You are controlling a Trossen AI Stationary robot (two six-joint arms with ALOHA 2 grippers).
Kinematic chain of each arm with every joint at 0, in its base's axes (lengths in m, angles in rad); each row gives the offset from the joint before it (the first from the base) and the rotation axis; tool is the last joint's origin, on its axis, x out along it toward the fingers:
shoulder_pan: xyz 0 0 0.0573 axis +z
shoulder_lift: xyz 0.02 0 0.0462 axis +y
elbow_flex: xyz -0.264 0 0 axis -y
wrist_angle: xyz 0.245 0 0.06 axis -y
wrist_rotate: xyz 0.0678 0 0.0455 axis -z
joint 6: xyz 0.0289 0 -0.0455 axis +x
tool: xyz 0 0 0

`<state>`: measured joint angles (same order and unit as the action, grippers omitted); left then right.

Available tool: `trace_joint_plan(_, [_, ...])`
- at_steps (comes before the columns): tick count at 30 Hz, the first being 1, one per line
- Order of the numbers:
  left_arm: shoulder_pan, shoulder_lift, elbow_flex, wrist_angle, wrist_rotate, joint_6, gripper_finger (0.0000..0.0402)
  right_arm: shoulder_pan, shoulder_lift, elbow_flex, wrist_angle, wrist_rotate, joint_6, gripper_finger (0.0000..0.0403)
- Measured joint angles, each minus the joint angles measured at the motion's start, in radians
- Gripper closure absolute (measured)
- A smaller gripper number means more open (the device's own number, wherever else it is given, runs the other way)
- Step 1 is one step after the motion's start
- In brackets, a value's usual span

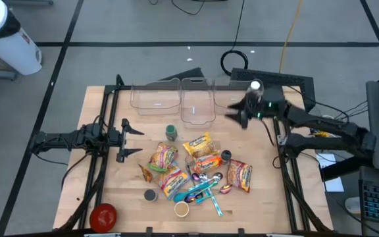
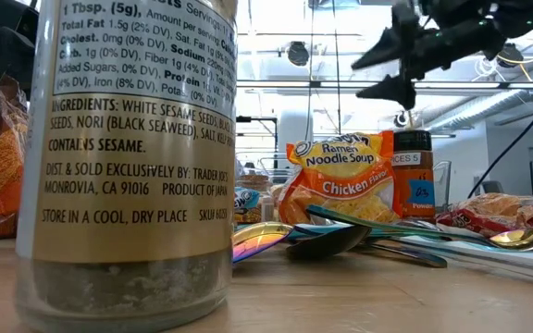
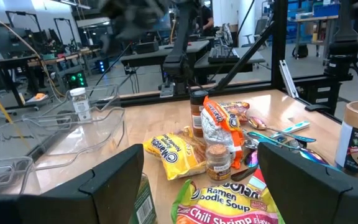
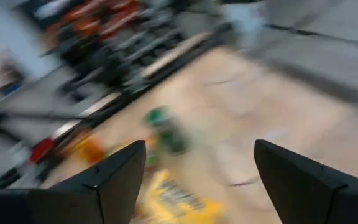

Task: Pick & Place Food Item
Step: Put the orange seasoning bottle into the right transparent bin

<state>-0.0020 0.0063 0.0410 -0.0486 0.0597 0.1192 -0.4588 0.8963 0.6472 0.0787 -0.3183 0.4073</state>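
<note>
Fingers on the right gripper [image 1: 234, 116] are spread, holding nothing, above the far bins [image 1: 197, 100]. Left gripper [image 1: 131, 139] waits released, left of the ramen packs [image 1: 197, 146].

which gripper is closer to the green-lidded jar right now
Left. The left gripper sits open just to the left of the green-lidded jar, at the table's left side. The right gripper is open, farther off, up near the clear bins.
</note>
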Motion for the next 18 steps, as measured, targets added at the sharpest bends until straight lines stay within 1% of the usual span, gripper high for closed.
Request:
trace_joint_plan(4, [0.000, 0.000, 0.000, 0.000, 0.000, 0.000, 0.0078, 0.197, -0.002, -0.101, 0.221, 0.000, 0.000, 0.0112])
trace_joint_plan(10, [0.000, 0.000, 0.000, 0.000, 0.000, 0.000, 0.0078, 0.393, -0.002, -0.217, 0.500, 0.001, -0.036, 0.0112])
trace_joint_plan(13, [0.000, 0.000, 0.000, 0.000, 0.000, 0.000, 0.0078, 0.462, 0.002, -0.274, 0.584, 0.011, -0.076, 0.0112])
trace_joint_plan(15, [0.000, 0.000, 0.000, 0.000, 0.000, 0.000, 0.0078, 0.509, 0.014, -0.309, 0.634, 0.053, -0.074, 0.0112])
trace_joint_plan(18, [0.000, 0.000, 0.000, 0.000, 0.000, 0.000, 0.0078, 0.573, 0.035, -0.327, 0.647, 0.083, -0.100, 0.0112])
